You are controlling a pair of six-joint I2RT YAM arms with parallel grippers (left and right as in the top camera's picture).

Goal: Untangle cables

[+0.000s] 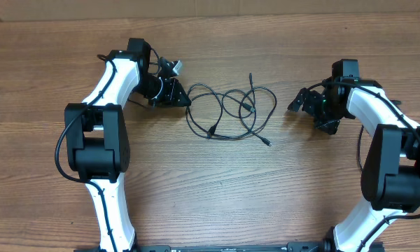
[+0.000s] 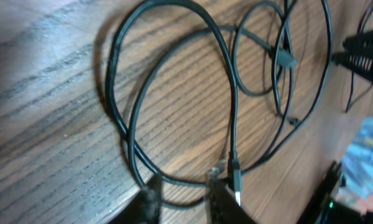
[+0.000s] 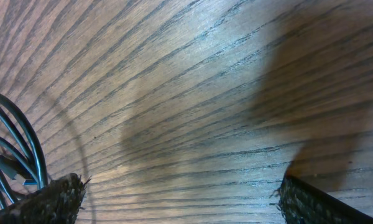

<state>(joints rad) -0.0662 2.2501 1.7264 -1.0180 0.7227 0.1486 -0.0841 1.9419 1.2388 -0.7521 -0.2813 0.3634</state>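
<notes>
The cables [image 1: 232, 110] lie in loose, crossing loops on the table [image 1: 210, 196], about midway between the two arms. My left gripper [image 1: 184, 96] is at the left end of the loops. In its wrist view, one cord [image 2: 233, 93] runs across the narrow gap between the fingertips [image 2: 150, 198], and a small plug [image 2: 236, 180] lies just beside the other fingertip. The tips are cut off by the lower edge and blurred, so I cannot tell if they pinch the cord or only stand over it. My right gripper [image 1: 297, 105] is spread wide, with only bare wood between its pads [image 3: 50, 199]. It is near the cables but apart from them. A few cords [image 3: 32, 149] show at the left edge there.
</notes>
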